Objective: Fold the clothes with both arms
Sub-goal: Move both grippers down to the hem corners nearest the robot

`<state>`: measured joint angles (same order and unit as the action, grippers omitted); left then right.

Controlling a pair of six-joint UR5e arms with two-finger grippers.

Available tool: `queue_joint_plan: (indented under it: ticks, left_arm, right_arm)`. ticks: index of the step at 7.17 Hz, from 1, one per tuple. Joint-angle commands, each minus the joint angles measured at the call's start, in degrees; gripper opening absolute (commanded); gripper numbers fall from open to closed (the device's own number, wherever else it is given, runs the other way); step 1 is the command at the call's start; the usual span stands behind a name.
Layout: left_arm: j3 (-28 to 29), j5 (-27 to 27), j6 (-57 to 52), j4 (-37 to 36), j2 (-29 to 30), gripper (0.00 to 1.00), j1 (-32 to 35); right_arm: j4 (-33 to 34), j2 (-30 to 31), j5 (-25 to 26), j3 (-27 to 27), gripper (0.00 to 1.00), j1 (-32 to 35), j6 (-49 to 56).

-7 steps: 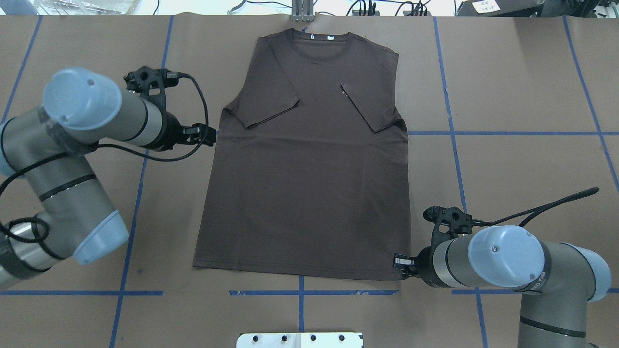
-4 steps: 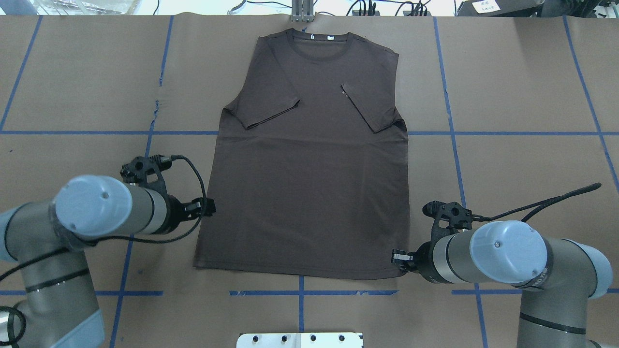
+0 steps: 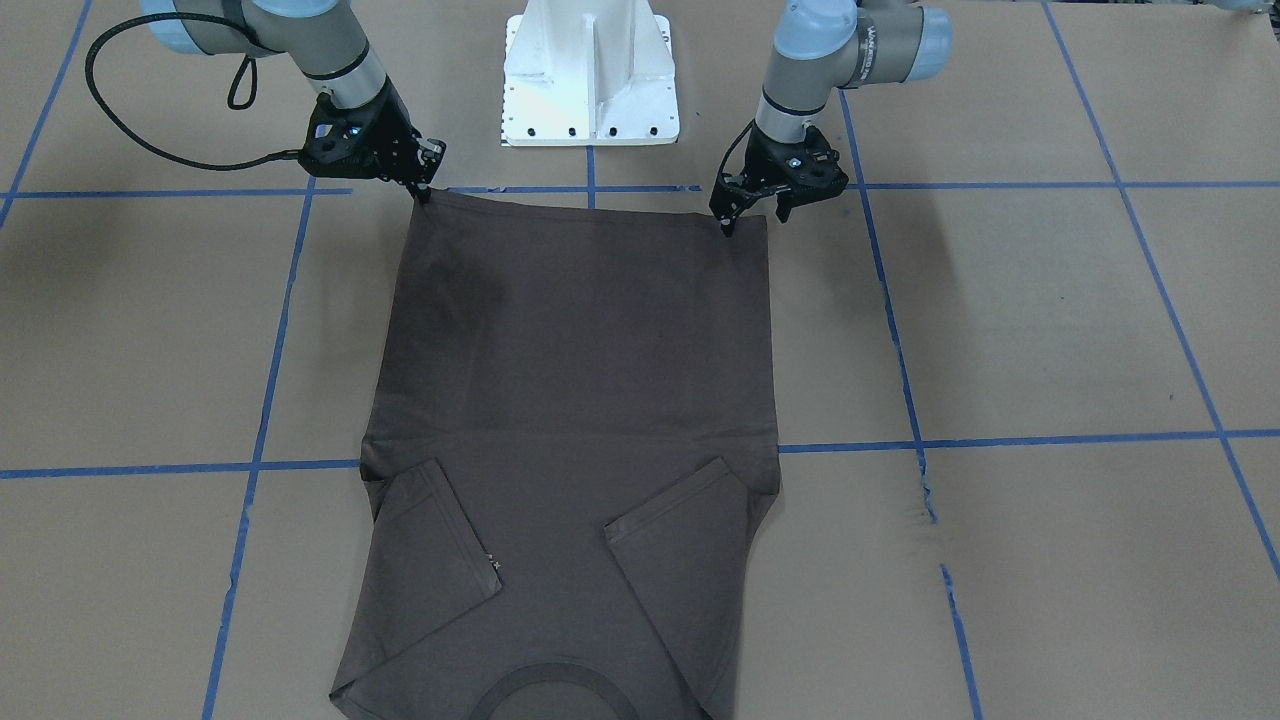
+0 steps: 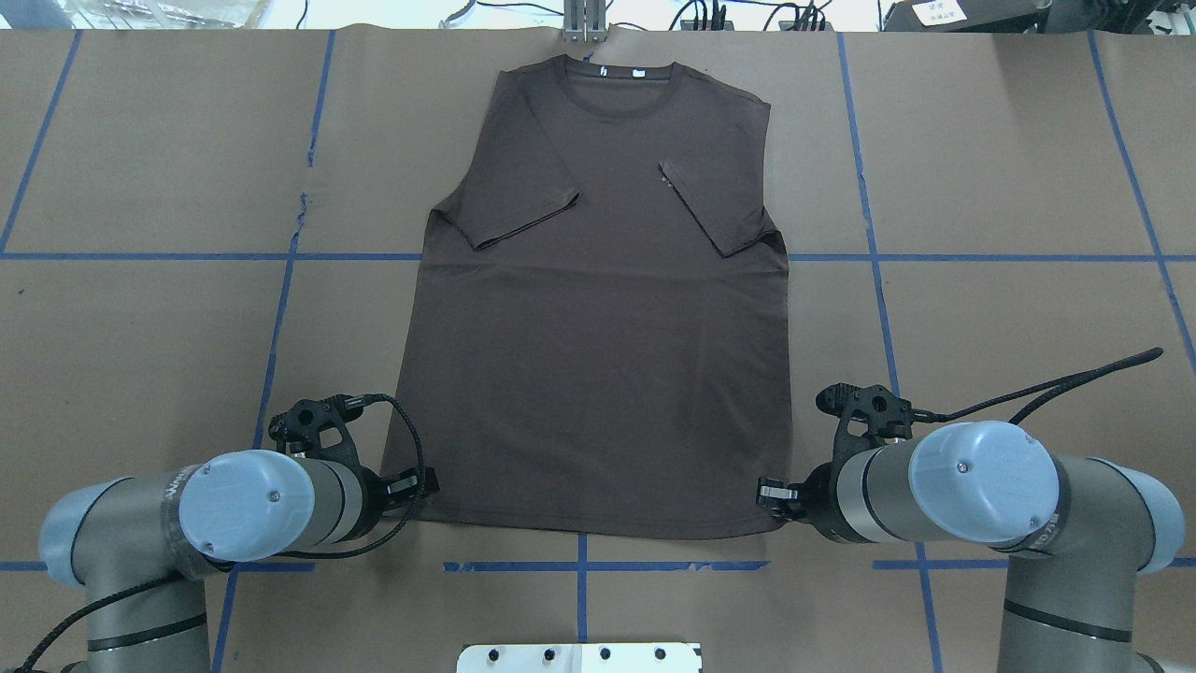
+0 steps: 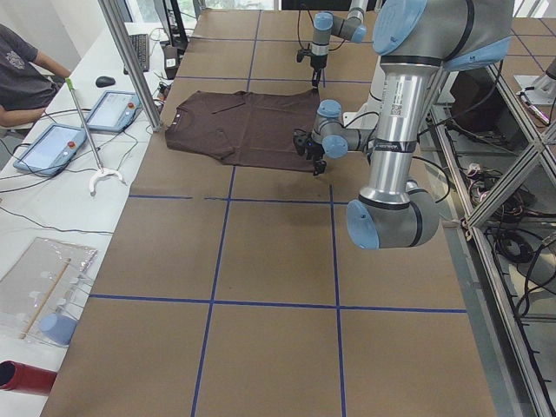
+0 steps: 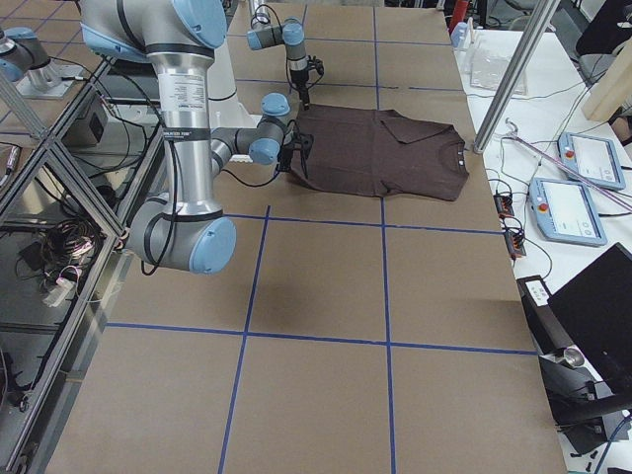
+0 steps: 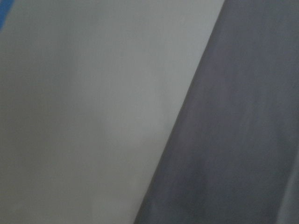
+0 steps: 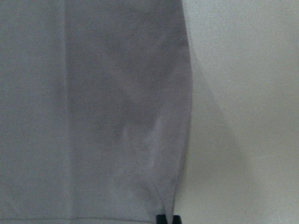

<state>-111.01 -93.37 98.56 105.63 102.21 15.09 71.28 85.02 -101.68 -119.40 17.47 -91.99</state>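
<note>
You see the T-shirt (image 4: 598,355) flat on the table (image 4: 981,140), right gripper (image 3: 424,190) pinching one hem corner, left gripper (image 3: 754,220) spread apart at the other corner, left wrist view blurred, its fingers unseen there.

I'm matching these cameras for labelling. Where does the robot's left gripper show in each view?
Front-facing: the left gripper is right of centre near the top, at a hem corner of the T-shirt.
Overhead: lower left, at that corner.
Exterior left: on the near arm, above centre.
Exterior right: on the far arm, near the top.
Left wrist: not in it; only cloth and table.
Right wrist: not in it.
Shared landmark: that hem corner.
</note>
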Motion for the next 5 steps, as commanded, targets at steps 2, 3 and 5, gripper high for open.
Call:
queue_joint_plan:
  ticks: [2, 3, 5]
  left_arm:
    - [-1.05, 0.21, 0.22, -2.26, 0.01, 0.58, -0.24]
    - [-1.49, 0.21, 0.14, -3.14, 0.09, 0.44, -0.24]
    - [-1.4, 0.21, 0.14, -3.41, 0.09, 0.37, -0.32]
  right_arm:
    - [0.0, -0.03, -0.1, 0.04, 0.0, 0.28, -0.03]
    - [0.0, -0.03, -0.19, 0.04, 0.0, 0.54, 0.06]
    - [0.0, -0.03, -0.27, 0.04, 0.0, 0.63, 0.93]
